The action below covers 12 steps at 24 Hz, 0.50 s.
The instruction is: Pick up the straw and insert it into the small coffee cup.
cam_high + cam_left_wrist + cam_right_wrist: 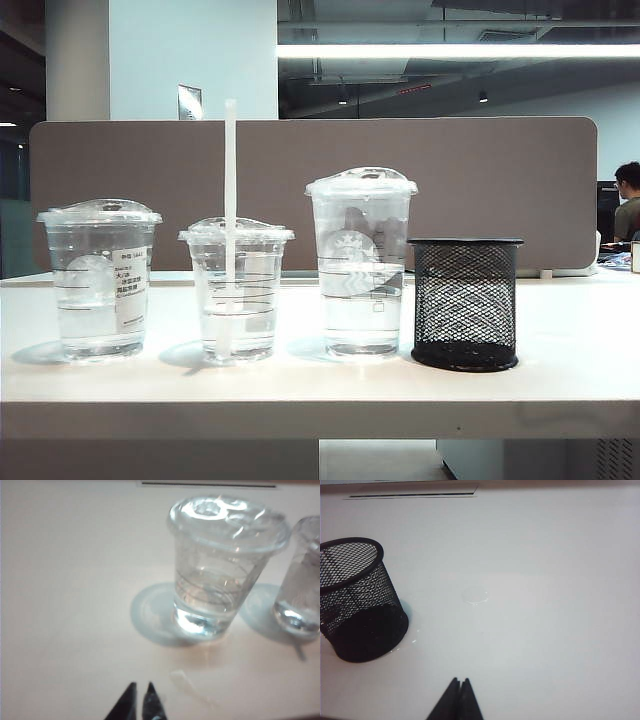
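The straw (230,200) stands upright in the small cup (237,290), the middle one of three lidded clear cups in a row on the white table (320,385). It pokes up through the domed lid, well above all the cups. A wider cup (100,280) with a white label sits to its left, the tall cup (361,265) to its right, and a black mesh holder (466,303) stands just beside the tall one.

The left gripper (139,692) hangs over bare table, apart from a lidded cup (220,565) in front of it. Its dark fingertips stand only a sliver apart and hold nothing.

The right gripper (459,687) is pressed fully together, empty, above bare table, with the holder (357,600) off to one side, well clear of it
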### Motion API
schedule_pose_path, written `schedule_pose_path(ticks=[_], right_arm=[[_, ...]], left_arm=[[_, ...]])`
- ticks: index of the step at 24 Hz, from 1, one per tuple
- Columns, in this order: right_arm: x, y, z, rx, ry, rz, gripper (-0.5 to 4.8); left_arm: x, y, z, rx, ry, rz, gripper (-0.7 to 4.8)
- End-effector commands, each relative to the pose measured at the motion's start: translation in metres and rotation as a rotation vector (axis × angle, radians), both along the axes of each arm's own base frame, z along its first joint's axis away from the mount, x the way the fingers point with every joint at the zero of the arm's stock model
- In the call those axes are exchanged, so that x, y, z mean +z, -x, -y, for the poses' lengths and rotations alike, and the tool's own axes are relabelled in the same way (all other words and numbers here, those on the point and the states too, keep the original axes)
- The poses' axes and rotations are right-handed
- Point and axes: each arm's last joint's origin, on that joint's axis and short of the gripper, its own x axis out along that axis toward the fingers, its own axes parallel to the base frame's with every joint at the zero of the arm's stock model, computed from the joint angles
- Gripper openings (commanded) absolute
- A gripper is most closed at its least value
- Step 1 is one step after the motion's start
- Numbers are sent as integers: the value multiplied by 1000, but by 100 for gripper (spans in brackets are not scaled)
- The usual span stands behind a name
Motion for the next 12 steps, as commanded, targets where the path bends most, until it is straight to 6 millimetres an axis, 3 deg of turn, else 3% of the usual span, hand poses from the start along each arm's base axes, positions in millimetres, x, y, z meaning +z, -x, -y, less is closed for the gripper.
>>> schedule_pose_path(ticks=[1, 12], right_arm=[[-1, 0, 0, -3, 1, -13, 0], [-1, 0, 0, -3, 1, -12, 0]], left_arm=[[-2, -5, 0, -3, -4, 99, 22], [-1, -5, 1, -4, -3, 101, 22]])
